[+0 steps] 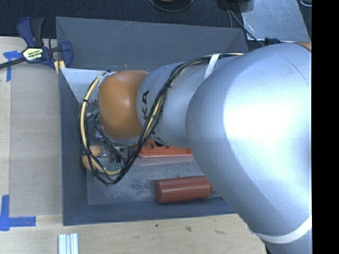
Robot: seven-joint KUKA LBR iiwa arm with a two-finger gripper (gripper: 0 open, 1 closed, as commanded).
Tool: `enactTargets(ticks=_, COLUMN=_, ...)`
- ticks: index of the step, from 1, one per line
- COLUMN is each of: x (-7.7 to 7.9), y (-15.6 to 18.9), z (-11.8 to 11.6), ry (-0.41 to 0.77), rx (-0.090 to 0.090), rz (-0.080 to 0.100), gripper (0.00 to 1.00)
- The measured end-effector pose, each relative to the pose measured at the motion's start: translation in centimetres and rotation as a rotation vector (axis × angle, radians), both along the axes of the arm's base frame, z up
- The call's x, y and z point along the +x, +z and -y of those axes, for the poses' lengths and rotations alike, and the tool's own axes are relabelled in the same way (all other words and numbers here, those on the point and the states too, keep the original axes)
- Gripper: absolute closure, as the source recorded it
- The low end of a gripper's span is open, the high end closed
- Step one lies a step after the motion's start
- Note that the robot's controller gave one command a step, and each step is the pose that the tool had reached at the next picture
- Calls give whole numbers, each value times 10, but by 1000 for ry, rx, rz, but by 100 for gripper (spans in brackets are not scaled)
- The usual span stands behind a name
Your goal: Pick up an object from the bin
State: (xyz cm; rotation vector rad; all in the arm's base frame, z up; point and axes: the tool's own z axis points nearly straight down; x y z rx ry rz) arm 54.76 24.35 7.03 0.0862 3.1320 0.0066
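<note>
Grey bin [74, 142], viewed from above. At left, the gripper [105, 163] sits low over the left part of the bin floor, under the wrist's orange cover [119, 105] and a loop of black and yellow cables [85, 115]. I cannot tell whether the gripper is open or closed, because wrist and wiring hide it, so I claim no grasp. A small yellow-orange bit [89, 162] shows at its left edge, and I cannot say whether it is a loose thing or part of the robot.

Just right of the gripper lies a flat orange piece [167, 151], the nearest clear candidate. Its upper side is tucked under the arm [254, 126]. I judge it stiff, light and thin. Lying flat, it gives little to close on, and its exposed front edge looks like the only place to take hold.

Further right, near the front wall, a red-brown cylinder [183, 189] lies on its side, apart from the orange piece. It looks rigid and smooth and is likely to roll if nudged. I would take it across its middle, squeezing across its width.

The arm's big silver body covers the right half of the bin. The cables hanging beside the gripper are the main snag risk, and the left wall is close by.
</note>
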Motion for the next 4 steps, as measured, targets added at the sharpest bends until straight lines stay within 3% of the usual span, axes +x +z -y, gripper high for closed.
enactTargets(ticks=1, x=0, y=-4, z=12, ry=-11, rx=-3, rz=-12, gripper=100)
enactTargets(ticks=3, x=-2, y=0, z=13, ry=-11, rx=-5, rz=-16, gripper=100)
enactTargets(ticks=4, x=-4, y=21, z=14, ry=-11, rx=-8, rz=-24, gripper=100)
